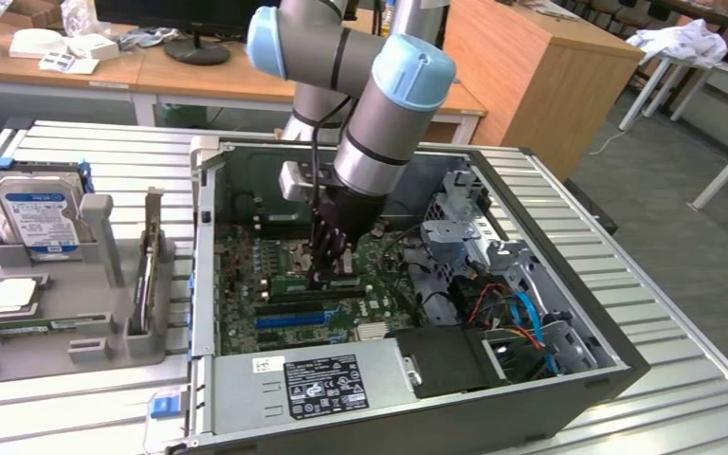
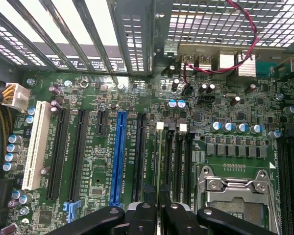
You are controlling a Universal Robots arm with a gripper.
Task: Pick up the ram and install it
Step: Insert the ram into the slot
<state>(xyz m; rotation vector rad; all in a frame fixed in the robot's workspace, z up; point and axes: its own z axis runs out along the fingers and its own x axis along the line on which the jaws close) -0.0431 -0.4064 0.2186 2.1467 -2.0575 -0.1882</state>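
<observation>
We note gripper (image 2: 159, 214) clamped on ram (image 1: 295, 282) at board (image 2: 88, 83) slots (image 2: 179, 161); installing now, and seating likely needs straight, even pressure.

arm (image 1: 383, 133): silver-grey tubular links | joint caps (image 1: 417, 68): light blue, rounded | cable (image 1: 318, 152): thin, black, along the forearm | hand (image 1: 335, 275): black, glossy rounded fingers (image 2: 142, 218)

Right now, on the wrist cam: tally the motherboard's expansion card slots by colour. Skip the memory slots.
White slot: 1
Blue slot: 1
Black slots: 4, three long and one short
Total: 6
</observation>
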